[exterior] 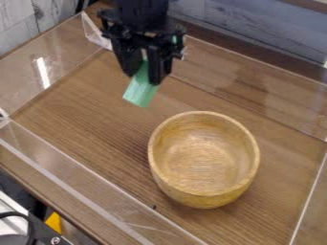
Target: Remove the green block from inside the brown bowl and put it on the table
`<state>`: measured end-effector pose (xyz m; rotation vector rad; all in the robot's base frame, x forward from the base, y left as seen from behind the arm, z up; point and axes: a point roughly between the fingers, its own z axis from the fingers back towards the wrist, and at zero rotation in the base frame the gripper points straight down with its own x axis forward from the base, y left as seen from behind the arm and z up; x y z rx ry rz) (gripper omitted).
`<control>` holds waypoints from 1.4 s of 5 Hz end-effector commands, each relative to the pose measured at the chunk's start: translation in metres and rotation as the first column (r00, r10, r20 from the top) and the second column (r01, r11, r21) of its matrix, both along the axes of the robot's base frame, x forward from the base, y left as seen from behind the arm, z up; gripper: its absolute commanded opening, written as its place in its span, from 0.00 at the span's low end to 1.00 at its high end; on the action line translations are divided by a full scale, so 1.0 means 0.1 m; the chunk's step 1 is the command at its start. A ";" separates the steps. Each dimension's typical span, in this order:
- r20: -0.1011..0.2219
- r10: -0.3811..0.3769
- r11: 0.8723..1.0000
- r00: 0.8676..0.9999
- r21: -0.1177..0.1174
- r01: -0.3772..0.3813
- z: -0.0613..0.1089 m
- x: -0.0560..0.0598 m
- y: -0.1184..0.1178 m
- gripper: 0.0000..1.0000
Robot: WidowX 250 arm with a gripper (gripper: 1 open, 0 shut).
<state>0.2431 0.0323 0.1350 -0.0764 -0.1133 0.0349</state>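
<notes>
The gripper (144, 59) at the top middle pinches the green block (141, 88) up in the air (out of the brown bowl (205, 158), low right), so letting go too high could make it bounce on the table (90, 124).

Even, bright light falls on my bench (90, 110). White glare streaks the acrylic walls (45, 69) at left. My end effector (144, 67) looks slightly motion-blurred; the brown bowl (205, 158) stays sharp, softly shadowed inside.
</notes>
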 end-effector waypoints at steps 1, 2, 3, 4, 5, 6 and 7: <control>0.050 0.019 0.999 0.999 0.031 -0.021 -0.12 0.04 0.10 0.00; 0.059 0.013 0.999 0.998 0.049 -0.016 -0.23 0.05 0.10 0.00; 0.071 0.008 0.998 0.997 0.064 -0.012 -0.29 0.08 0.05 0.00; 0.080 -0.011 0.997 0.997 0.076 0.004 -0.32 0.06 0.13 0.00; 0.090 -0.029 0.996 0.995 0.085 0.022 -0.32 0.07 0.16 0.00; 0.100 0.005 0.995 0.995 0.095 -0.015 -0.28 0.03 0.36 0.00; 0.105 0.049 0.992 0.993 0.108 -0.061 -0.27 -0.05 0.63 0.00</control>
